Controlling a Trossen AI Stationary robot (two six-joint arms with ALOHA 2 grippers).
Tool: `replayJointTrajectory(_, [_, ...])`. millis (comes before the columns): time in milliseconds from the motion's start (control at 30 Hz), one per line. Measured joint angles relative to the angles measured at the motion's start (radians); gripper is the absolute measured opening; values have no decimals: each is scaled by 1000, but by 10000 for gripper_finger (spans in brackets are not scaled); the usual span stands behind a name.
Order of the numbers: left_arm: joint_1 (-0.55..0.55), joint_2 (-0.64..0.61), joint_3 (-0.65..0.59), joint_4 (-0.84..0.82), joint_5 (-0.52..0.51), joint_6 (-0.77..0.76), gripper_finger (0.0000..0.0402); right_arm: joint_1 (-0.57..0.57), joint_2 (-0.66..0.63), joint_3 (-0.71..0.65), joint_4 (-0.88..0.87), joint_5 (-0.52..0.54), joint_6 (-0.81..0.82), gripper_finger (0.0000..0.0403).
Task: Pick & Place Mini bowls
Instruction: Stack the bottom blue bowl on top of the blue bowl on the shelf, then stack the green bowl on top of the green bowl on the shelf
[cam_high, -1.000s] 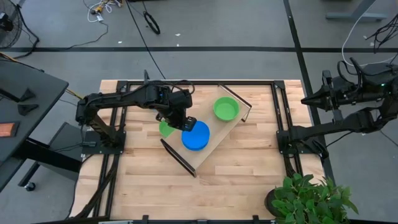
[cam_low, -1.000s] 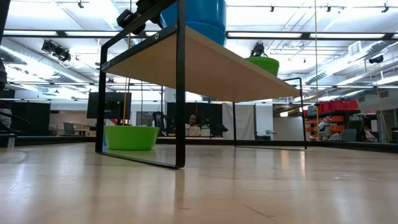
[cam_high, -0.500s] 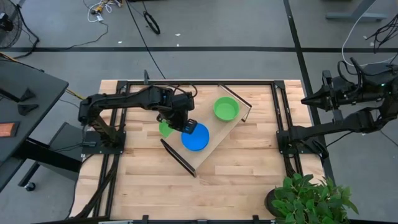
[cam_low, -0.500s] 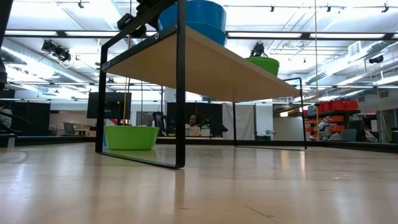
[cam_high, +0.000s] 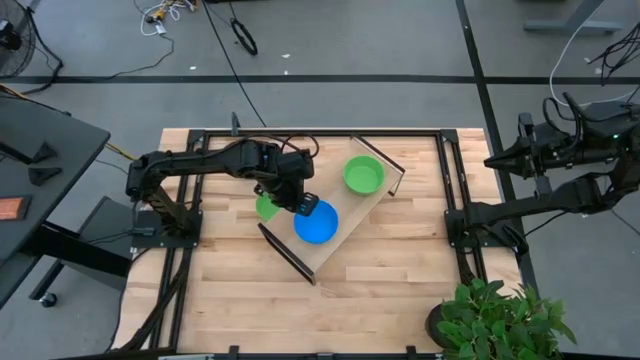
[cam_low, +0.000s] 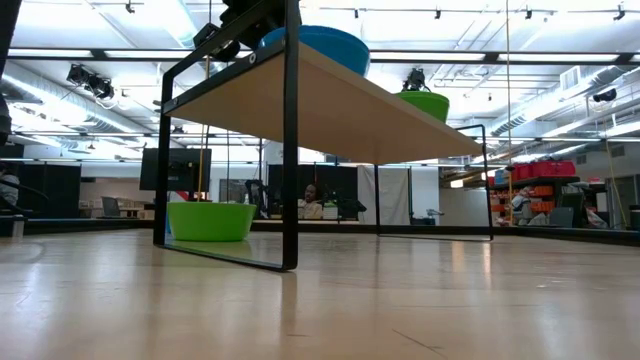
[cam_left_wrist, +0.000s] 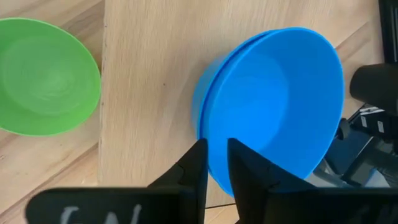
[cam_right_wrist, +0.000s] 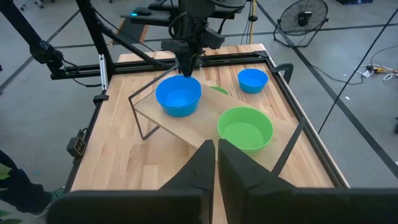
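Nested blue bowls (cam_high: 318, 223) rest on the raised wooden tray (cam_high: 352, 215), placed beside a green bowl (cam_high: 363, 175). Left gripper (cam_high: 303, 205) straddles their rim, fingers slightly parted, apparently releasing. Right gripper (cam_right_wrist: 216, 163), closed, waits off-table.

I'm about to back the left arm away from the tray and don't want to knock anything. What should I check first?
1. Blue bowls resting on the tray: ok, the low view shows them flat on its top.
2. Blue bowls nested squarely: ok, the left wrist view shows the rims close together.
3. Left gripper clear of the blue bowls: not ok, it is right at their rim.
4. Green bowl on the tray apart from the blue ones: ok.
5. Green bowl on the table out of the way: ok, it sits well below the left gripper.
6. Right gripper clear of the work area: ok, parked off the table's right side.
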Motion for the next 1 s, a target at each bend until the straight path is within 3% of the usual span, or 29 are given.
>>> replayJointTrajectory(433, [1,0,6,-4,31,14,118,0,0,0,0,0,0,23])
replayJointTrajectory(767, [1,-2,168,-6,85,159,126,0,0,0,0,0,0,23])
replayJointTrajectory(1000, [1,-2,266,-80,23,236,126,0,0,0,0,0,0,23])
